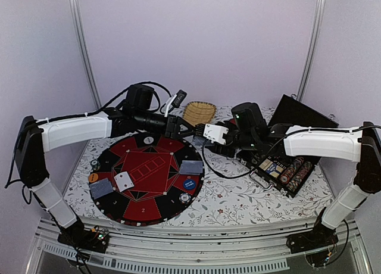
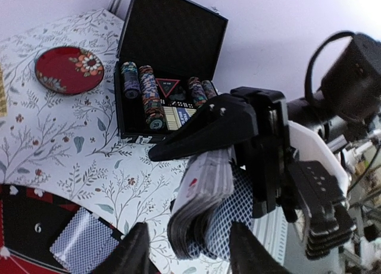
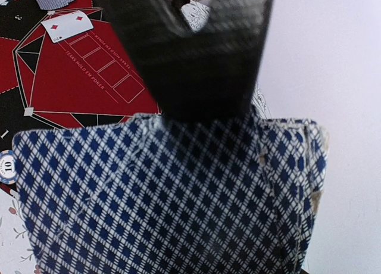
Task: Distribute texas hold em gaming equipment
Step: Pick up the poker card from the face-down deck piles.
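A: Where's the deck rn?
B: In the R gripper, clamped across it. It's up in the air just past the far edge of the round mat, not on the table.
A: And the L gripper?
B: Its fingers are spread, one on each side of the deck's lower end, gripping nothing. Can't tell if they touch it.
A: Dealt so far?
B: A face-down card, a face-up card and a blue chip are on the mat, among others. More chips are in the case.
A: Risks?
B: The deck looks splayed, w/ its edges not square. If R eases off before L bites, the cards prob. spill. If L pinches only the edge, it could drag several cards or fan the whole lot.
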